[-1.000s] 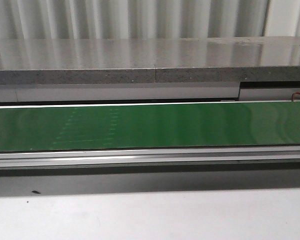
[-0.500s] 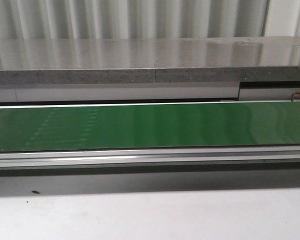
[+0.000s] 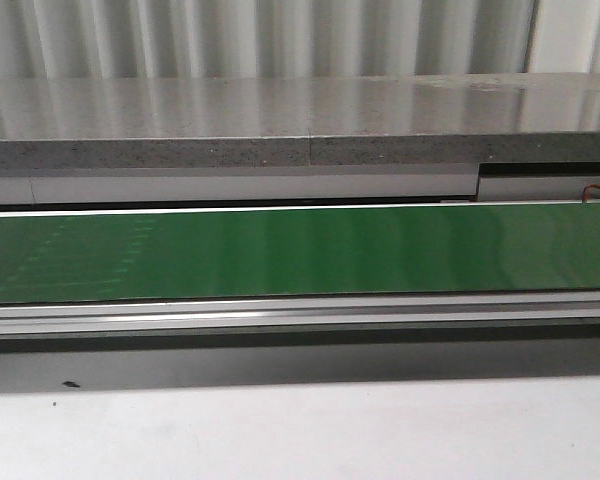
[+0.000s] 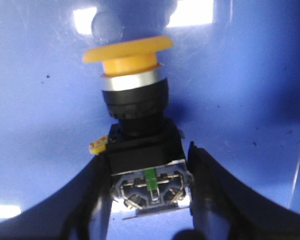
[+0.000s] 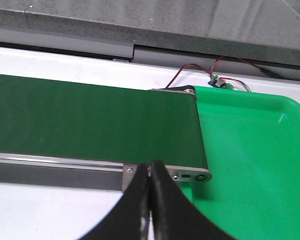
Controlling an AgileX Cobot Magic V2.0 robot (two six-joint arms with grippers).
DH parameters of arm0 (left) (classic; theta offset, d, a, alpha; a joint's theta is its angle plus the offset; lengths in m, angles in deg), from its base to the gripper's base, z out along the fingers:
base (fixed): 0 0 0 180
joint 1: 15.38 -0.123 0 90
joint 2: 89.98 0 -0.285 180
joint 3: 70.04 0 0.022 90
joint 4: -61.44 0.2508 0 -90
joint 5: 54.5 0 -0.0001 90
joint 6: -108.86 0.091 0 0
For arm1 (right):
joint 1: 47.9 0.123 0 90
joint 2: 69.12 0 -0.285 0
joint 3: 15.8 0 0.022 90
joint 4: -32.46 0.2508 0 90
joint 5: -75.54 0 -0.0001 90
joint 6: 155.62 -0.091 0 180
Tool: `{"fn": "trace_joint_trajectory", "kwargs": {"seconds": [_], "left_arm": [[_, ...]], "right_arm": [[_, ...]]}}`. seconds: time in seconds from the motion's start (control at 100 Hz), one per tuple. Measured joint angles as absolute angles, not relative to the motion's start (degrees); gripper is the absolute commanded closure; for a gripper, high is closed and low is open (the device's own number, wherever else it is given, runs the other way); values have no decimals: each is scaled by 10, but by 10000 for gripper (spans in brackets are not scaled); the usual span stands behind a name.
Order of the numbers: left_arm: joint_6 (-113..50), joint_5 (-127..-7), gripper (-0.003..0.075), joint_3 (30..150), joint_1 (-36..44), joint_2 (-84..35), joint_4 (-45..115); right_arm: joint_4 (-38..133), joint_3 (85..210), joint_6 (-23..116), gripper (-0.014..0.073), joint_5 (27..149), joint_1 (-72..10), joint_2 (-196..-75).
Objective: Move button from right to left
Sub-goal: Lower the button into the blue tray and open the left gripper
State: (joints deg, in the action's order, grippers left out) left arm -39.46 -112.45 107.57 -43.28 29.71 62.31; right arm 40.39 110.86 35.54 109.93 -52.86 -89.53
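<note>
**One button held in the left gripper, over a blue surface**

Front view: There is one long green belt. It runs from the left edge of the picture to the right edge. One grey stone shelf sits behind it, and a pale table lies in front. One small dark speck sits near the table's far edge on the left. The belt top is bare along its whole length. No arm shows here, and no writing can be read.

Left wrist view: There is one button. It has a yellow head, a silver ring, a black neck and a square block with a green bit. The left gripper has two dark fingers, one on each side of the block, pressing it. Behind it is a shiny blue surface with bright patches.

Right wrist view: The right gripper has its two fingers pressed together, holding nothing. The belt ends just ahead. One green tray sits right beside that end. Thin red and black wires curl near the tray's far corner.
</note>
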Motion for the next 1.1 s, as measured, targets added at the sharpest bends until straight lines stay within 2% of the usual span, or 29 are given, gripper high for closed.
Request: {"fn": "trace_joint_trajectory", "kwargs": {"seconds": [0.06,0.18,0.25,0.45,0.64,0.73,0.83,0.9,1.1], "left_arm": [[-395,-1124,485,1076,-433,297,627],[-395,-1124,279,1076,-433,297,635],[-395,-1122,215,1076,-433,297,639],[-395,-1108,209,1076,-424,287,658],[-439,-1072,212,1075,-413,220,652],[-448,-1059,248,1070,-404,176,640],[-470,-1043,328,1056,-391,125,619],[-502,-1025,410,1043,-377,91,607],[-552,-995,710,994,-326,-5,599]], "right_arm": [[404,1109,355,662,1099,-529,-895],[404,1109,355,662,1099,-529,-895],[404,1109,355,662,1099,-529,-895],[404,1109,355,662,1099,-529,-895],[404,1109,355,662,1099,-529,-895],[404,1109,355,662,1099,-529,-895],[404,1109,355,662,1099,-529,-895],[404,1109,355,662,1099,-529,-895],[404,1109,355,662,1099,-529,-895]]}}
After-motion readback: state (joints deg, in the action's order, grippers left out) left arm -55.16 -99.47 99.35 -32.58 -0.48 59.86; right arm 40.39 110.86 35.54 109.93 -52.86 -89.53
